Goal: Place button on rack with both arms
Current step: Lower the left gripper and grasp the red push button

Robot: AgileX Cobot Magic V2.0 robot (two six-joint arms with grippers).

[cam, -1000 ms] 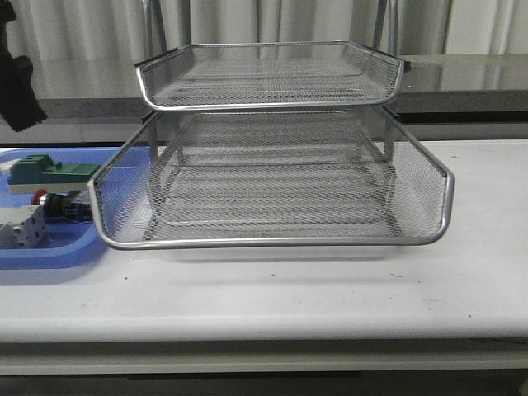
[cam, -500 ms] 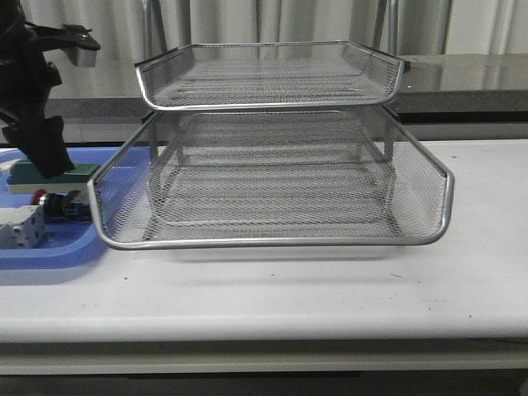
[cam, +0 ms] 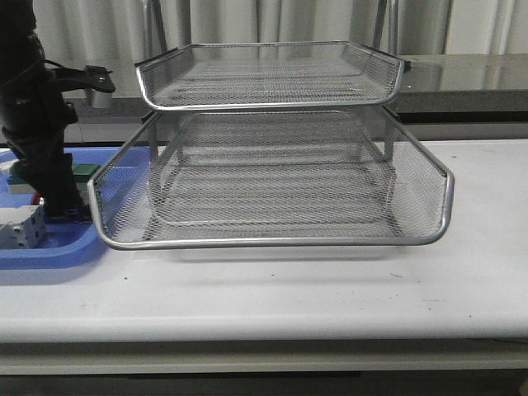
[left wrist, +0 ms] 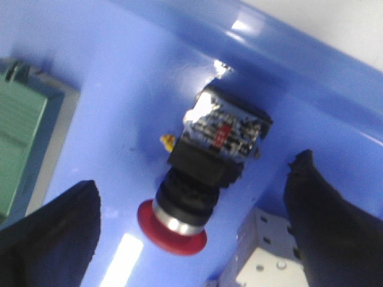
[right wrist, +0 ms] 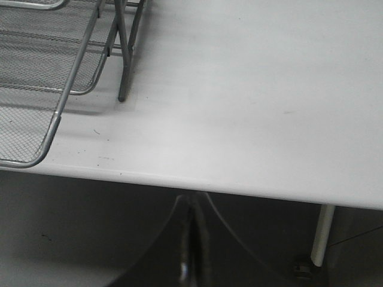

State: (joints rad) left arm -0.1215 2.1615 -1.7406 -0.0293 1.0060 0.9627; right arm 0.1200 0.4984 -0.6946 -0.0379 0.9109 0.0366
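Observation:
In the left wrist view the button [left wrist: 200, 179] lies on its side in the blue tray [left wrist: 119, 89], showing its red cap, black body and clear rear block. My left gripper [left wrist: 196, 172] is open, with one black finger on each side of the button and a gap to both. From the front, the left arm [cam: 37, 124] reaches down into the tray and hides the button. The rack [cam: 272, 241] stands in the middle of the table, with nothing in the tiers I can see. My right gripper [right wrist: 191, 206] is shut and empty, just off the table's front edge.
A green block-shaped part [left wrist: 21, 131] and a white boxy part [left wrist: 269, 254] lie in the tray close to the button. The white part [cam: 21, 227] also shows from the front. The rack's lower tier juts toward the tray [cam: 49, 252]. A rack leg [right wrist: 122, 66] stands near the right arm.
The left arm has come in from the upper left and dropped into the blue tray, now covering the button in the front view. The rack has not moved.

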